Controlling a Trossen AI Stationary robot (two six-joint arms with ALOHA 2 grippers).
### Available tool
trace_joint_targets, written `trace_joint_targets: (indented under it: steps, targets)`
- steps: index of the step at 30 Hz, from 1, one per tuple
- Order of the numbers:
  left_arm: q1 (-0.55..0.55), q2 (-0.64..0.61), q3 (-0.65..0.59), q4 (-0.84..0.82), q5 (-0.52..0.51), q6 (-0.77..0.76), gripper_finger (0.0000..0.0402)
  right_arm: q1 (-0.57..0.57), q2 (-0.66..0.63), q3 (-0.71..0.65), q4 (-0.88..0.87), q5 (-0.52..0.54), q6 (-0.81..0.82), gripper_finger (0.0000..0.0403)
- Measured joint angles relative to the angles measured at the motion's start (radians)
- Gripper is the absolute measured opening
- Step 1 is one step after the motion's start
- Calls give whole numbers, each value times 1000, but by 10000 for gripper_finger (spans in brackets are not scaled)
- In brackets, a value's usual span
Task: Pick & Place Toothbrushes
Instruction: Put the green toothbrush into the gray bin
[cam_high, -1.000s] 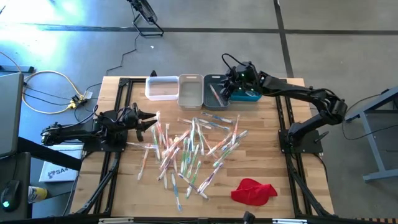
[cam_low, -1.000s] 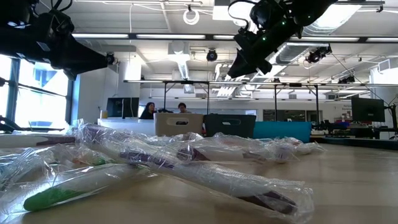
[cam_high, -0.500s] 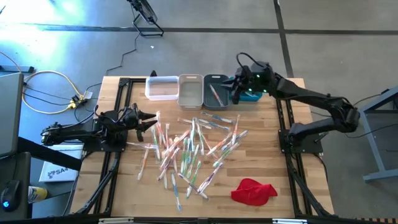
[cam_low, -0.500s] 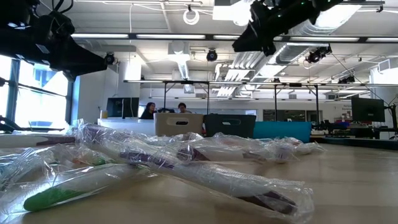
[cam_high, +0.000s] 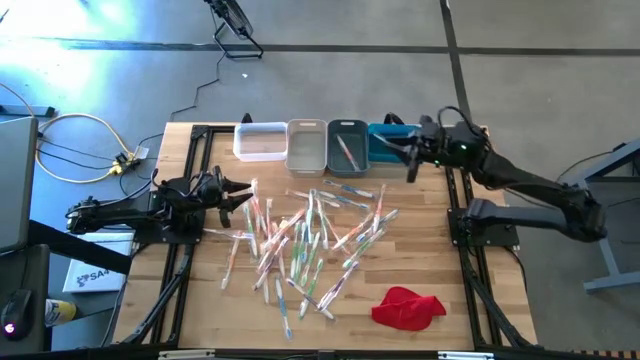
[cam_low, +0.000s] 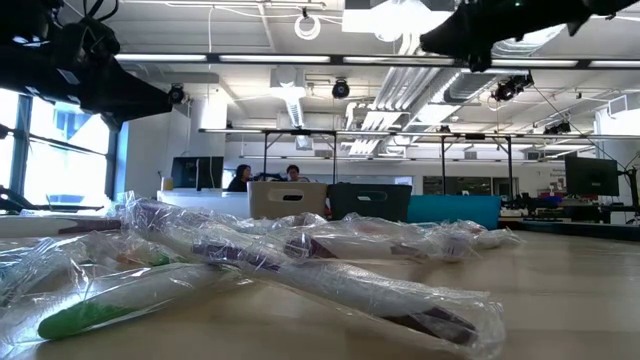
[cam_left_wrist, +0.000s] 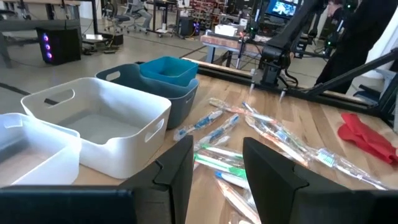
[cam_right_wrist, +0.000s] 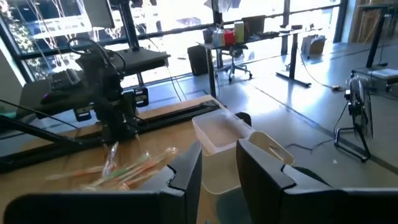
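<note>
Many wrapped toothbrushes (cam_high: 310, 235) lie scattered flat on the wooden table's middle; the low view shows them close up (cam_low: 300, 270). One toothbrush (cam_high: 346, 152) lies in the grey bin (cam_high: 347, 128). My right gripper (cam_high: 411, 163) hangs level above the table beside the blue bin (cam_high: 385, 150), open, with nothing between its fingers (cam_right_wrist: 217, 155). My left gripper (cam_high: 244, 190) waits level at the pile's left edge, open and empty (cam_left_wrist: 214, 152).
Four bins stand in a row along the far edge: white (cam_high: 259, 140), beige (cam_high: 306, 146), grey, blue. A red cloth (cam_high: 408, 307) lies at the near right. Bare wood shows at the table's near left and right of the pile.
My right gripper has drawn back from over the grey and blue bins toward the table's right edge, rising a little and tipping up to level. Its fingers keep the same gap. The toothbrushes have not moved.
</note>
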Motion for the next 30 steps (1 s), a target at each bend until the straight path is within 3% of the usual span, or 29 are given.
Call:
trace_joint_targets:
  steps: [17, 30]
  targets:
    - [0, 0, 0, 3, 0, -101, 136, 0, -376, -286, 89, -6, -31, 93]
    - [0, 11, 0, 109, -3, -123, 136, 0, -464, -397, 92, -2, -30, 93]
